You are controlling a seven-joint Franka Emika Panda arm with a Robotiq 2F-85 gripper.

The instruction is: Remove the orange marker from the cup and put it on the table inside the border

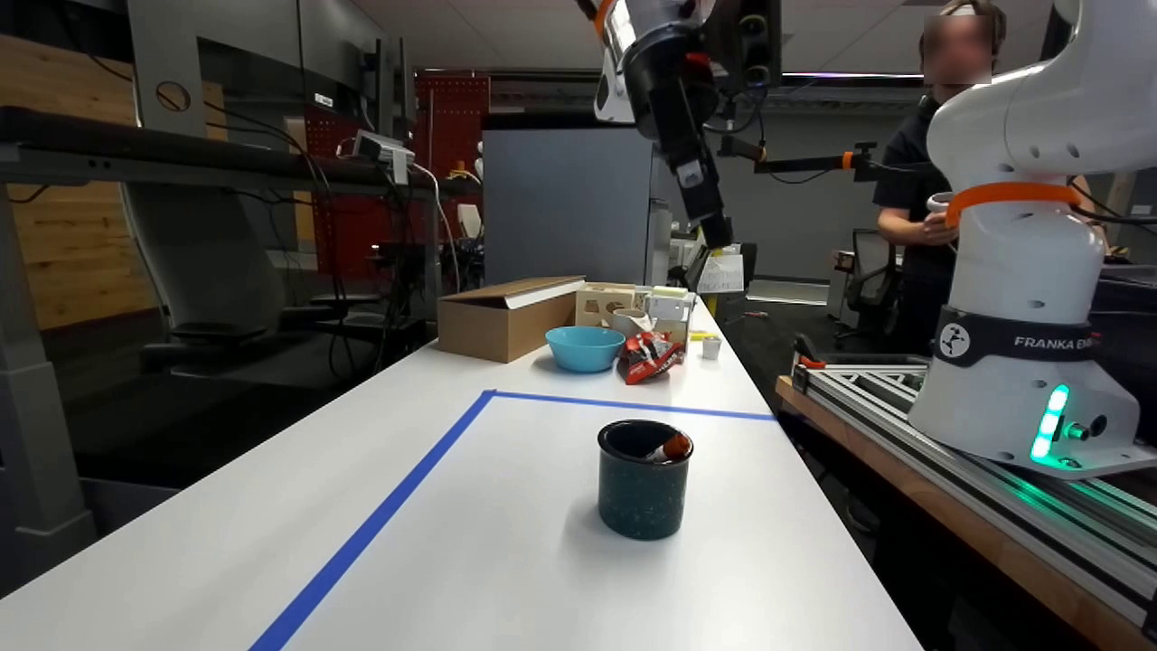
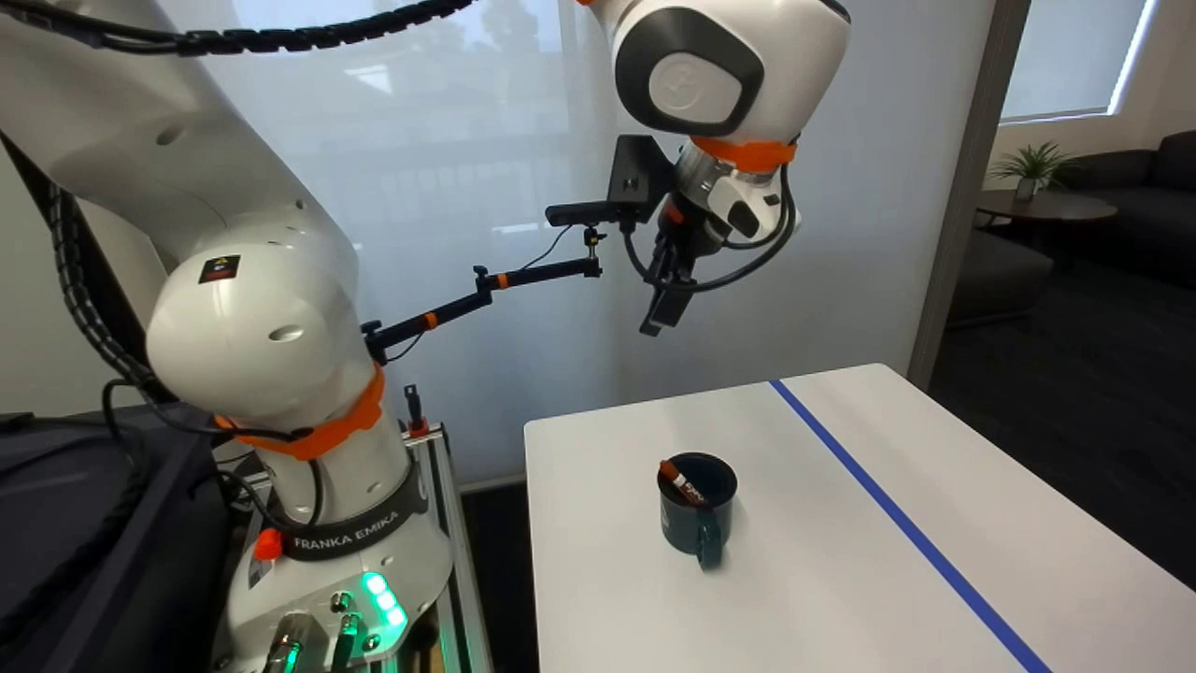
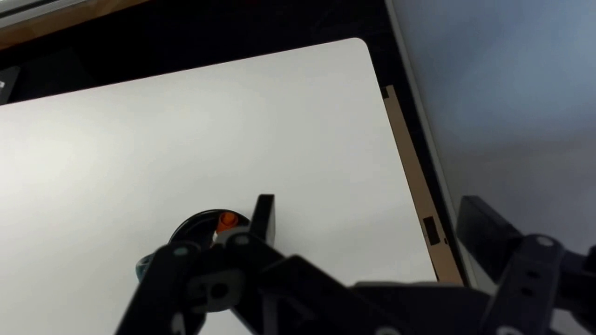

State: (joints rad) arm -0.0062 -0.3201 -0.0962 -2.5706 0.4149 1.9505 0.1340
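The dark green cup [image 1: 640,497] stands upright on the white table [image 1: 506,542], its handle showing in an exterior view [image 2: 710,542]. The orange marker [image 1: 671,448] leans inside the cup with its orange end at the rim; it also shows in the other exterior picture [image 2: 682,483] and the wrist view [image 3: 227,220]. Blue tape [image 1: 407,493] forms the border, and the cup stands inside it. My gripper [image 3: 369,207] is open and empty, high above the table. In the wrist view its left finger partly hides the cup [image 3: 193,232].
At the table's far end in an exterior view are a cardboard box [image 1: 506,324], a light blue bowl [image 1: 585,350], a red bag [image 1: 649,359] and a small white cup [image 1: 711,347]. A glass wall [image 3: 512,93] stands beyond one table edge. A person [image 1: 931,163] stands behind the robot base.
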